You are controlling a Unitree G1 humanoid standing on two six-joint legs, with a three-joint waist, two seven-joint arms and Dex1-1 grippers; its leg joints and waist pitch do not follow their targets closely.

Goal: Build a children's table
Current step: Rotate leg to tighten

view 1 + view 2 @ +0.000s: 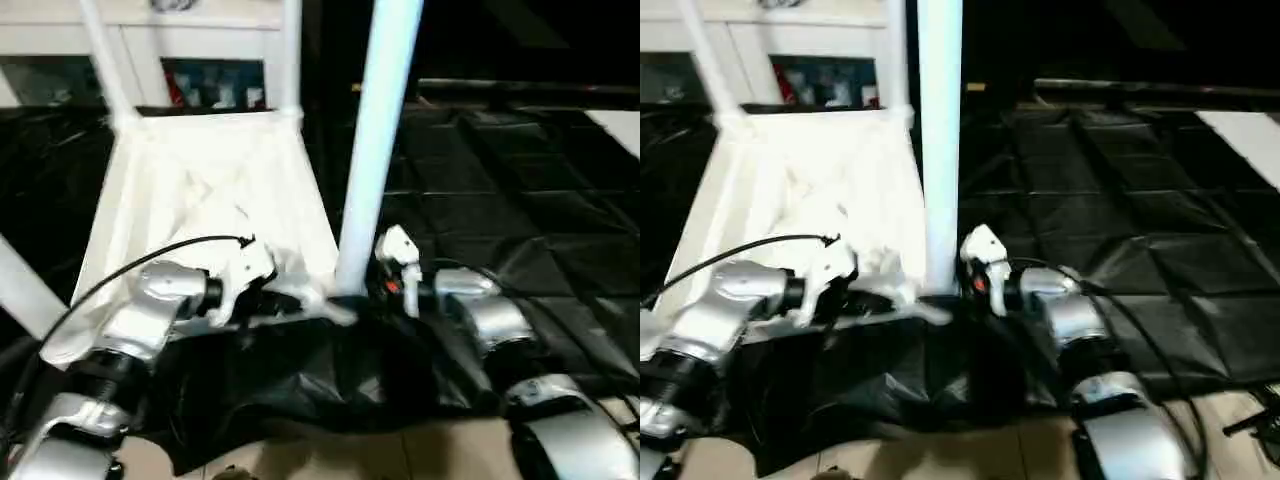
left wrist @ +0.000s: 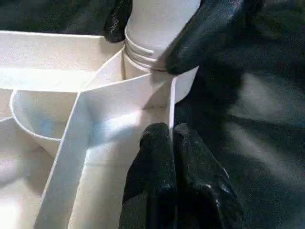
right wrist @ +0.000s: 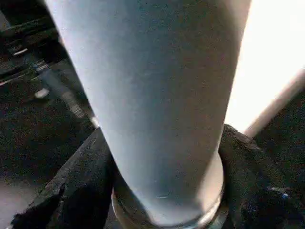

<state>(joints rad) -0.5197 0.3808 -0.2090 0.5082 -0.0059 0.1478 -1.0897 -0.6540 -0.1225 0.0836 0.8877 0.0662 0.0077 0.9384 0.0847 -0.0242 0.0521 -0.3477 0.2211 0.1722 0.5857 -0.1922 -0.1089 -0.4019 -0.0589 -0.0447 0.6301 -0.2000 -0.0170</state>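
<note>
White plastic table top (image 1: 200, 190), inverted, centre-left. Upright leg (image 1: 375, 150) at its near-right corner socket (image 2: 157, 62), axis vertical; our right pincer (image 3: 162, 191) clamps its base, left pincer (image 2: 171, 143) pinches the adjoining rim.

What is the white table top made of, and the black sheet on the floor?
The table top looks like smooth white moulded plastic: thin ribs and a soft sheen. The black sheet looks like thin glossy plastic film, since it creases and reflects light, though it might be coated fabric.
</note>
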